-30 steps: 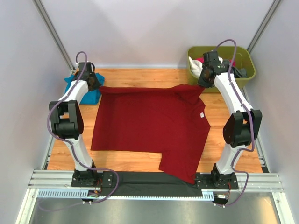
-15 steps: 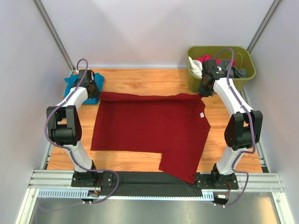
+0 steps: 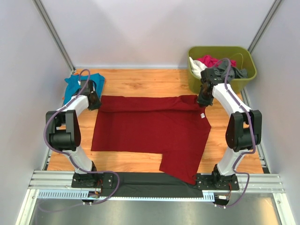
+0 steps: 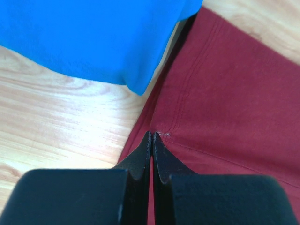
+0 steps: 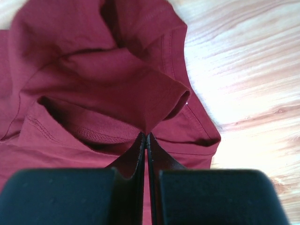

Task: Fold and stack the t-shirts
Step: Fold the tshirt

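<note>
The dark red t-shirt [image 3: 150, 129] lies spread over the wooden table, its white label [image 3: 202, 115] near the right edge. My left gripper [image 3: 95, 101] is shut on its far left corner; the left wrist view shows the fingertips [image 4: 153, 137] pinching the hem of the red cloth [image 4: 225, 103]. My right gripper [image 3: 201, 100] is shut on the far right corner, and the right wrist view shows a bunched fold of red cloth [image 5: 117, 70] held at the fingertips [image 5: 146, 136]. The teal-blue t-shirt [image 3: 77, 84] lies at the far left, also in the left wrist view [image 4: 93, 37].
A green bin [image 3: 243, 77] at the far right holds pink, white and dark grey garments. A black mat [image 3: 150, 180] lies along the near edge by the arm bases. Walls close in both sides.
Both grippers have pulled the shirt's far edge toward the near side and lowered it, so the far edge now sits closer in and the teal-blue shirt shows more.
</note>
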